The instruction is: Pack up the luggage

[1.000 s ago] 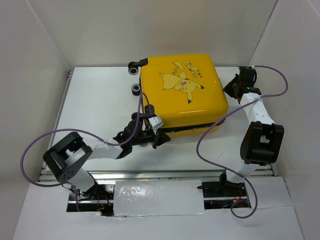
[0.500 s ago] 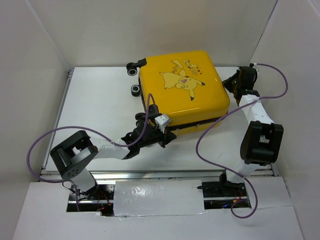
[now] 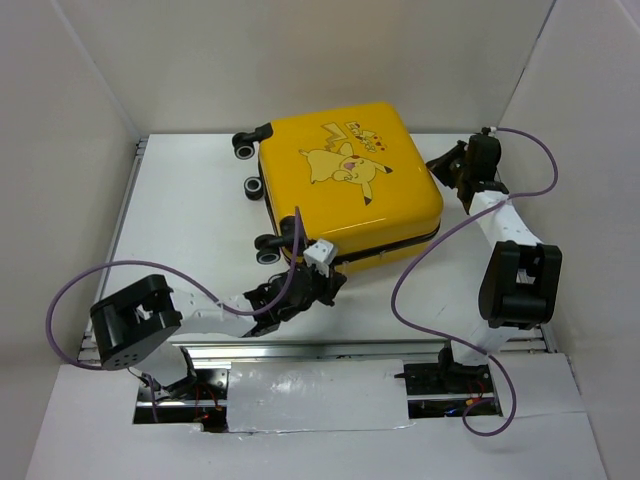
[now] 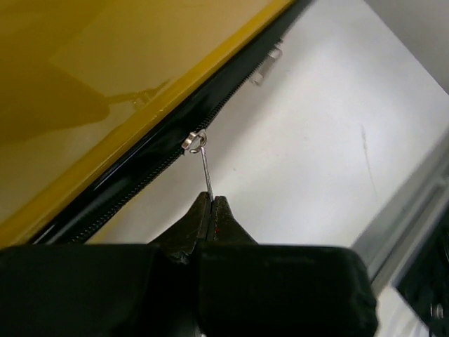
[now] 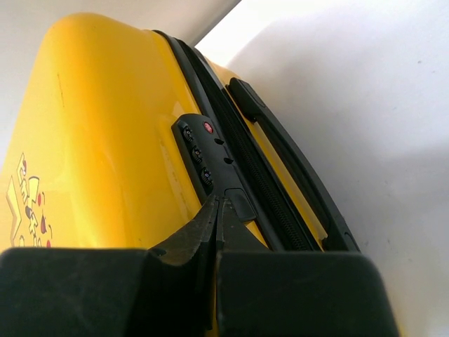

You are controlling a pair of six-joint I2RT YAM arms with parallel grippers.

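The luggage (image 3: pixel 345 185), a yellow hard-shell suitcase with a Pikachu cartoon, lies lid-up and closed on the white table. Along its near side runs a black zipper track (image 4: pixel 133 184). My left gripper (image 4: pixel 211 199) is shut on the thin metal zipper pull (image 4: pixel 204 161), whose slider (image 4: pixel 193 142) sits on the track; from above this gripper (image 3: pixel 325 288) is at the case's near edge. My right gripper (image 5: pixel 219 201) is shut with nothing in it, its tips against the black combination lock (image 5: pixel 200 154) on the case's right side, next to the carry handle (image 5: pixel 287 165). In the top view it (image 3: pixel 447 170) touches the case's right edge.
Black wheels (image 3: pixel 250 170) stick out at the case's left. White walls close in the table (image 3: pixel 190 220) on three sides. A metal rail (image 3: pixel 330 350) runs along the near edge. Purple cables (image 3: pixel 420 260) loop from both arms over the table.
The luggage has slid and turned to the left. My left gripper has stayed almost in place with the zipper pull. The right gripper has followed the case's right side leftward.
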